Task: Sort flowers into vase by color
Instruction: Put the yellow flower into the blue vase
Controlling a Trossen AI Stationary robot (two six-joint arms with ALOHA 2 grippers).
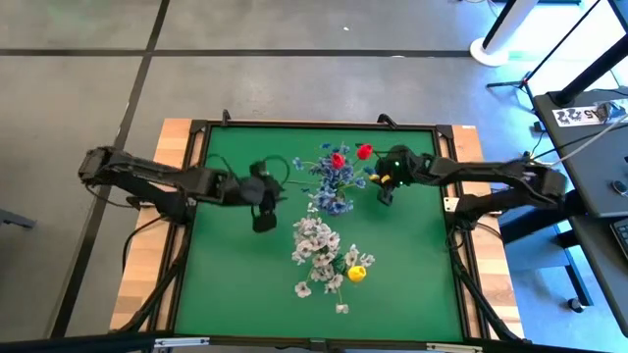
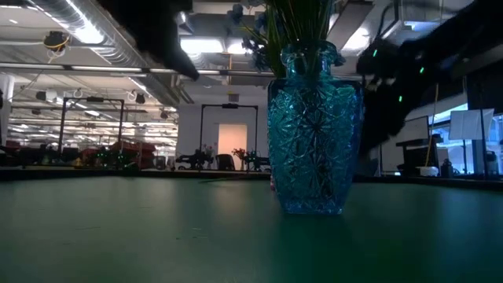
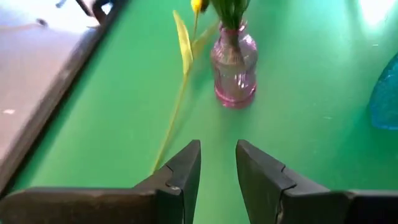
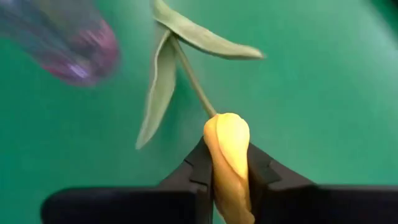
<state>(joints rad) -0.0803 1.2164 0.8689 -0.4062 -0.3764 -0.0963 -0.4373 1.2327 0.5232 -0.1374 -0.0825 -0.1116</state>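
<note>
A pink glass vase (image 1: 335,201) (image 2: 314,134) stands mid-table with blue sprays and two red tulips (image 1: 350,155) in it. Nearer the front, a blue vase (image 3: 234,68) holds white sprays (image 1: 316,245). A yellow tulip (image 1: 357,274) stands in it with them. My left gripper (image 1: 263,211) (image 3: 217,146) is open and empty, left of the vases. My right gripper (image 1: 385,194) (image 4: 227,148), right of the pink vase, is shut on a second yellow tulip (image 4: 225,155). My right gripper pinches the yellow tulip's bloom (image 4: 217,168) between its two fingers (image 4: 193,174). The bloom lies along the fingers. The stem (image 4: 193,81) and two leaves (image 4: 158,93) reach out past the fingertips over the green mat; whether they touch the mat, I cannot tell.
The green mat (image 1: 235,284) has a dark raised frame (image 1: 186,245) and wooden edges at left and right. There is bare mat at the front left and the right. In the low view both dark arms hang beside the blue vase, with a large lit hall behind.
</note>
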